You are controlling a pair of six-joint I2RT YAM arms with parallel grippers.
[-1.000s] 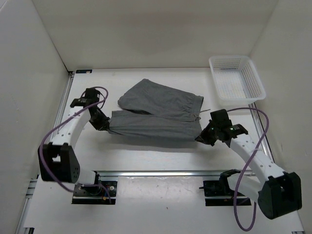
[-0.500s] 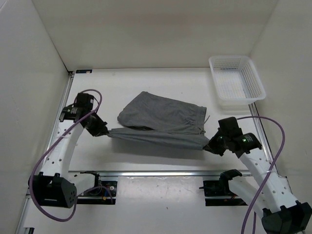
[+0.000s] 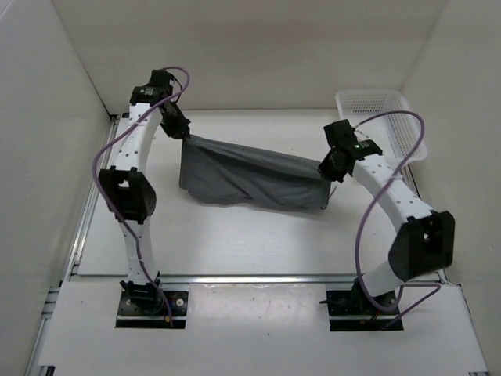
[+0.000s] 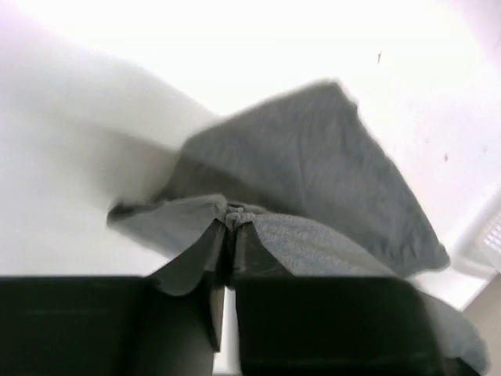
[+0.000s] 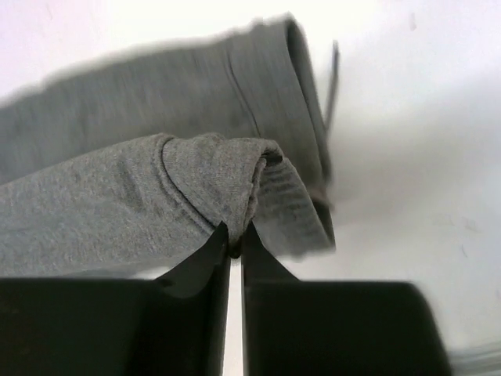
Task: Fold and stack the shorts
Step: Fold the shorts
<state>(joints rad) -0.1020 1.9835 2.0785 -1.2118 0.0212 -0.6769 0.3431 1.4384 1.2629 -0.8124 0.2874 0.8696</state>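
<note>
The grey shorts (image 3: 250, 178) hang stretched between my two grippers above the middle of the table, their lower edge near or on the surface. My left gripper (image 3: 183, 130) is shut on the left corner of the shorts (image 4: 313, 180), the fabric bunched between its fingertips (image 4: 232, 221). My right gripper (image 3: 329, 166) is shut on the right corner at the waistband (image 5: 211, 188), a fold pinched between its fingertips (image 5: 235, 239). Both arms are raised and reach toward the back of the table.
A white mesh basket (image 3: 383, 129) stands at the back right, close behind the right arm, and shows as a pale edge in the left wrist view (image 4: 485, 243). White walls enclose the table on three sides. The arm bases stand on rails at the near edge.
Both grippers have carried the raised near edge of the shorts further up and toward the back. That edge is still stretched between them.
</note>
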